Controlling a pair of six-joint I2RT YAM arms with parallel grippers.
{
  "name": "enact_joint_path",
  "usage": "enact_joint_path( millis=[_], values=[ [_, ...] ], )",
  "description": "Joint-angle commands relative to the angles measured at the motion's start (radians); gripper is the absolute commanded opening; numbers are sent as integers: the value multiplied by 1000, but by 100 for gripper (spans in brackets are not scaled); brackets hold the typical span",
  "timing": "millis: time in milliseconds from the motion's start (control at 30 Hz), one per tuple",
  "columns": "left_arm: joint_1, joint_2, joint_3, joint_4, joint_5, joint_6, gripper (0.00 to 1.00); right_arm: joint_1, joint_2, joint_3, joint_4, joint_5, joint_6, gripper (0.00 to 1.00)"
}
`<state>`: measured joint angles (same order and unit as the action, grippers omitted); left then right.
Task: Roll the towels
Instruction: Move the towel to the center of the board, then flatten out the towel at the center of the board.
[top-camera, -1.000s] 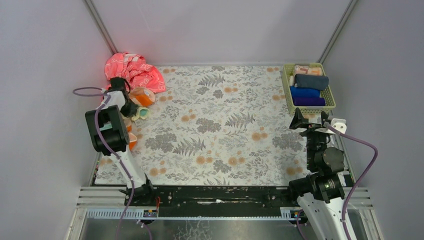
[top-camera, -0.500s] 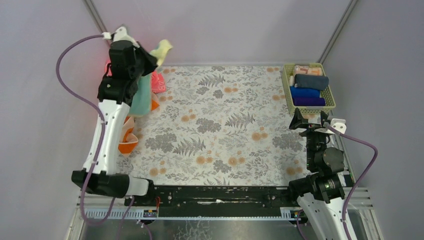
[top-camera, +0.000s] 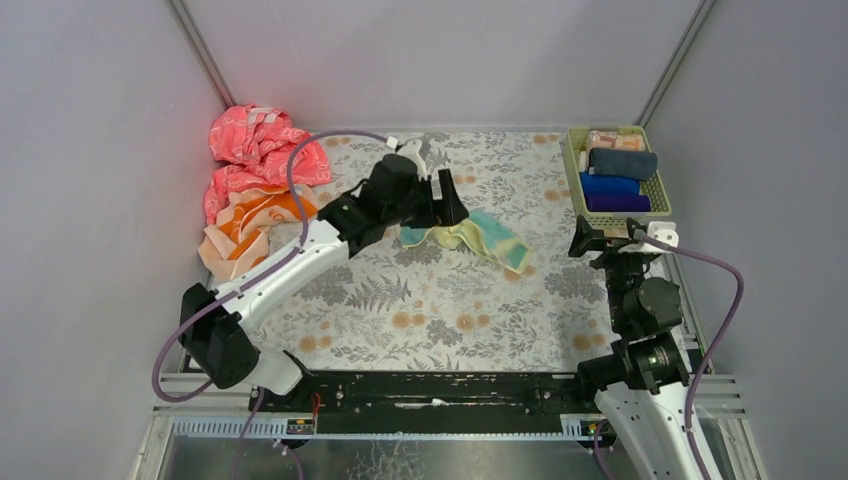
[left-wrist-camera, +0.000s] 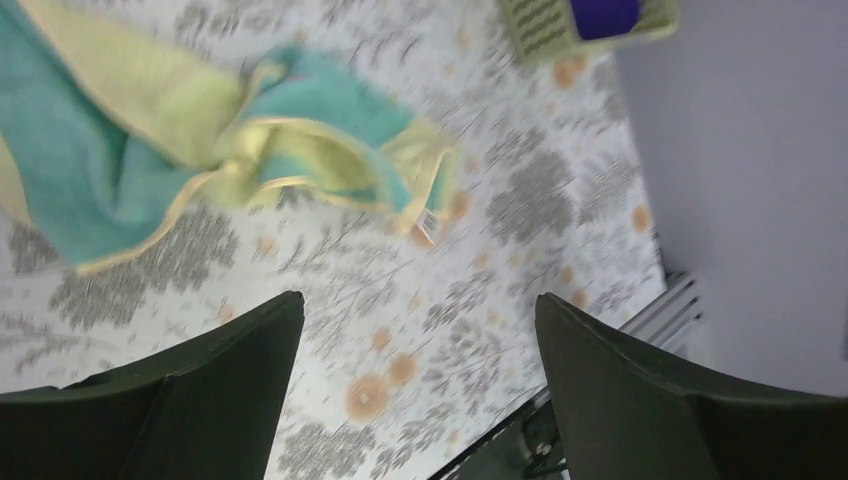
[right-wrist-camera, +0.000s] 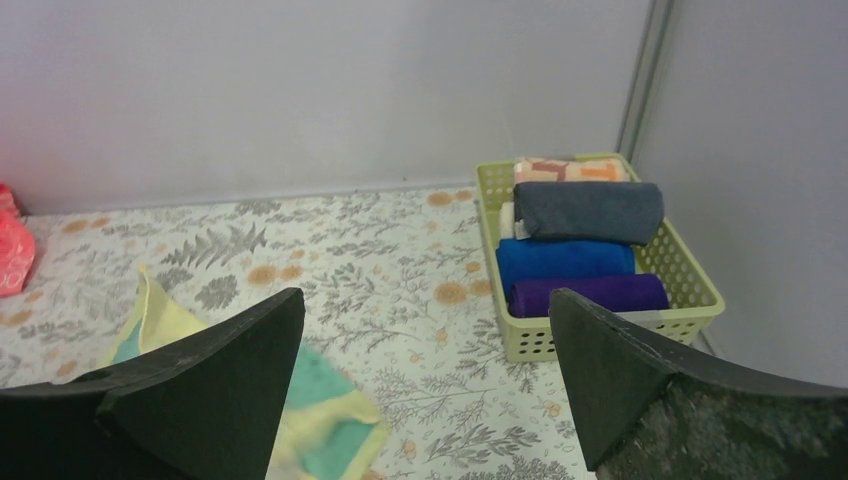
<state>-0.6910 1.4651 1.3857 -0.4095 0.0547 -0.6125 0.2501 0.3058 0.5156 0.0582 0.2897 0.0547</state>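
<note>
A mint-teal towel with pale yellow backing lies crumpled on the floral mat near the middle, free of both grippers. In the left wrist view this towel is spread at the upper left, beyond my fingers. My left gripper hovers at the towel's left end, open, with only mat between its fingertips. An orange and pale peach towel lies bunched at the mat's left edge. At the right edge my right gripper stands open and holds nothing; the teal towel shows low at its left.
A red-pink patterned cloth is heaped in the back left corner. A yellow-green basket at the back right holds several rolled towels, grey, blue and purple. Grey walls close in the sides and back.
My left arm swung from the back left corner to the middle of the mat with the teal towel, then opened and let it drop. The right arm barely moved.
</note>
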Motion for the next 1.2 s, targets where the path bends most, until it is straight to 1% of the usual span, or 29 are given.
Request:
enact_joint_path(
  millis=[0,67,133,200,300,433,533,667,733,800,833,867,900,933,967,1133,1167],
  values=[
    [0,-61,-162,146,3,19,88,9,86,88,-33,-75,47,99],
    [47,-75,-243,172,-26,20,89,9,140,121,-67,-105,69,99],
    [135,-49,-289,175,18,-10,89,8,201,155,-109,-128,98,99],
    [211,-1,-319,175,47,-30,85,8,264,180,-143,-164,124,99],
    [286,94,-348,196,66,-62,77,8,346,190,-159,-235,142,99],
    [321,201,-364,273,182,-122,68,8,414,179,-149,-286,166,100],
    [323,247,-380,319,174,-155,65,10,442,170,-136,-322,174,100],
    [324,331,-366,338,155,-171,51,8,456,153,-116,-349,182,100],
    [324,371,-353,348,160,-174,41,8,463,148,-112,-353,182,100],
    [324,395,-339,348,158,-168,25,8,476,144,-113,-362,186,100],
    [324,398,-330,336,150,-161,17,8,484,142,-112,-369,189,100],
    [324,394,-316,310,138,-142,6,9,494,141,-113,-377,195,100],
    [324,382,-298,268,119,-122,0,8,504,142,-115,-388,200,99],
    [325,361,-279,215,93,-100,0,8,516,144,-117,-400,205,99],
    [324,318,-261,127,56,-73,0,9,527,145,-118,-408,212,98],
    [312,111,-227,-182,-228,55,0,8,602,166,-139,-443,227,97],
    [312,77,-231,-232,-273,67,2,9,626,173,-146,-461,228,96]
  ],
)
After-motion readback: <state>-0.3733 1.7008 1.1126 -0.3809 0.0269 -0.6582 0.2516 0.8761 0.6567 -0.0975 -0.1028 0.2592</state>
